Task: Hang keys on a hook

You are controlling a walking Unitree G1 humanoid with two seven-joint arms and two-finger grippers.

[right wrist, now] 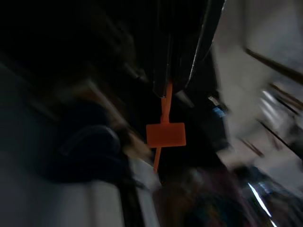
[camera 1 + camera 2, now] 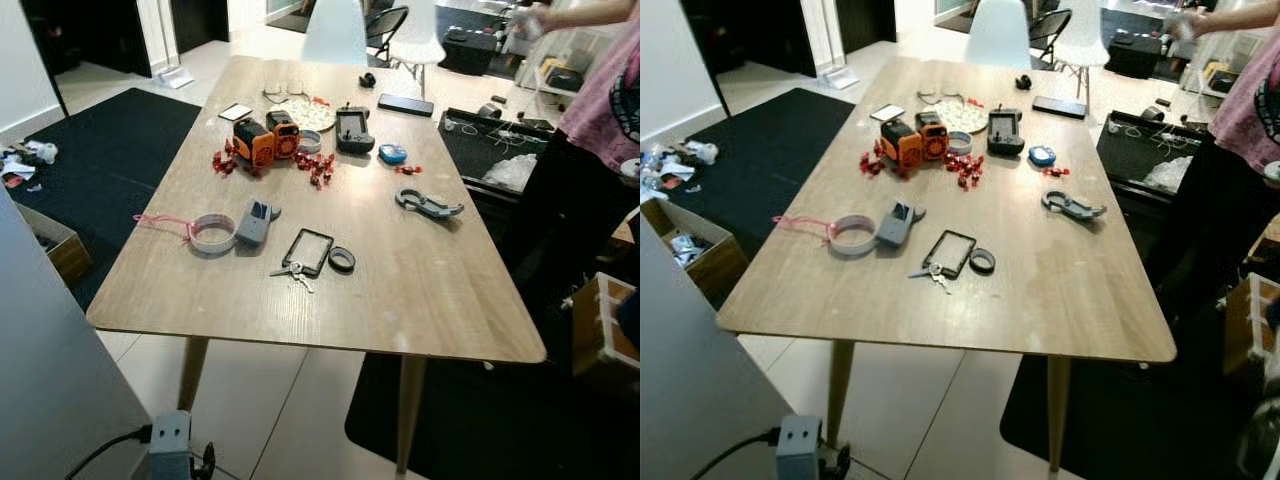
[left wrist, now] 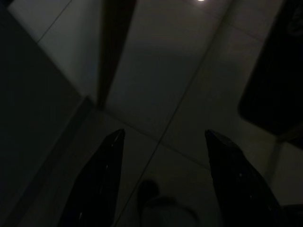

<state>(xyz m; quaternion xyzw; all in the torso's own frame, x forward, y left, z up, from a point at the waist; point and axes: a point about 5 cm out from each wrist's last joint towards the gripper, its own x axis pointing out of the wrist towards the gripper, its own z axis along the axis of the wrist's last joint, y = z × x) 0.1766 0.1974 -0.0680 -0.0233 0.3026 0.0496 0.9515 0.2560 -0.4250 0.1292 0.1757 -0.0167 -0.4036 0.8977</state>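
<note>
A small bunch of silver keys (image 2: 293, 270) lies on the wooden table (image 2: 440, 300), near its front edge, touching a black rectangular frame (image 2: 308, 250). A grey carabiner-like clip (image 2: 428, 205) lies further right on the table. In the dark left wrist view my left gripper (image 3: 163, 134) hangs open above the tiled floor, holding nothing. The right wrist view is blurred. There my right gripper (image 1: 173, 85) has its fingers together on an orange tag (image 1: 165, 134), which dangles from them on a thin strip.
On the table are a tape roll (image 2: 212, 233), a grey device (image 2: 254, 221), an orange and black gadget (image 2: 268, 140), red clips (image 2: 318, 168) and a black controller (image 2: 353, 130). A person (image 2: 600, 130) in a pink top stands at the table's right side. A cardboard box (image 2: 685, 250) sits on the floor to the left.
</note>
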